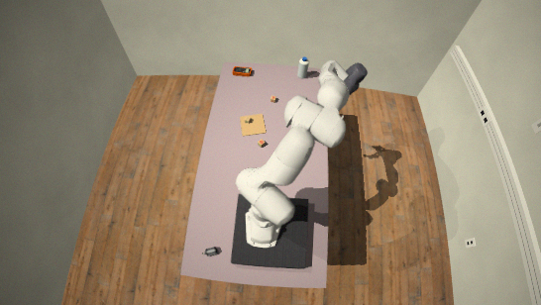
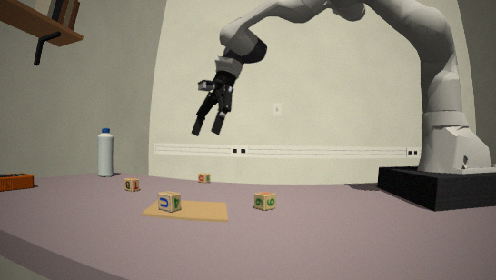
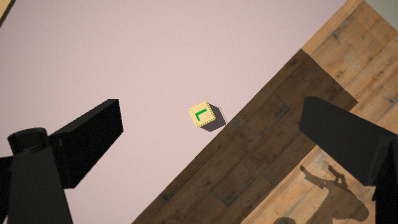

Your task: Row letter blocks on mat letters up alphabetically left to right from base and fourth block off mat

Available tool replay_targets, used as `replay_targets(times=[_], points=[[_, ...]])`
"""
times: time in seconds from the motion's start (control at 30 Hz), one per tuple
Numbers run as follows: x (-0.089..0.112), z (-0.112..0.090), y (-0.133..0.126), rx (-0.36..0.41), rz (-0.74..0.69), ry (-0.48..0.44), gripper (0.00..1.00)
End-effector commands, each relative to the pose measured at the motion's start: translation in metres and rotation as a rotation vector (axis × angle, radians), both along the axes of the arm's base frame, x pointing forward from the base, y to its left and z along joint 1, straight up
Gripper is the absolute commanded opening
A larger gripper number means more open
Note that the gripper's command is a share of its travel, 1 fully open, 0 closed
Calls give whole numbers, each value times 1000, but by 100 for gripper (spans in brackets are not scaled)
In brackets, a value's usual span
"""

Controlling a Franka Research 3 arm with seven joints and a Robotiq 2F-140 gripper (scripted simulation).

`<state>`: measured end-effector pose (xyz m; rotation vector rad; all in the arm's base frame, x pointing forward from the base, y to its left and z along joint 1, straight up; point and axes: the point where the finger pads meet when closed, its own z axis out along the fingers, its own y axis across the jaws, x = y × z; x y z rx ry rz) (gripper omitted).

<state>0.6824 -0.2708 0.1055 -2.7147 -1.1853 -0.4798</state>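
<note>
Overhead, spread empty gripper (image 2: pixel 208 127) above mauve table (image 2: pixel 318 236), wood floor (image 1: pixel 124 173), pale walls (image 2: pixel 341 91).

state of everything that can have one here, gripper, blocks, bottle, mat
gripper: open, empty, high above the table
edge block: off the mat, green L on top
U-sided block: on the mat
green-digit block: off the mat, near it
block nearest the bottle: off the mat
bottle: upright, capped
mat: flat, one block on it
</note>
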Motion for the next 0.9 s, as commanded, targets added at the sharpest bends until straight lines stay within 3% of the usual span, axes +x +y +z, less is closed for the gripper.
replay_targets(times=[0.0, 0.63, 0.7, 0.77, 0.87], points=[[0, -1, -1, -4, 5, -1, 100], [0, 0, 1, 0, 1, 0, 100], [2, 0, 16, -6, 18, 9, 100], [6, -1, 60, -24, 68, 35, 100], [7, -2, 97, -42, 111, 56, 100]])
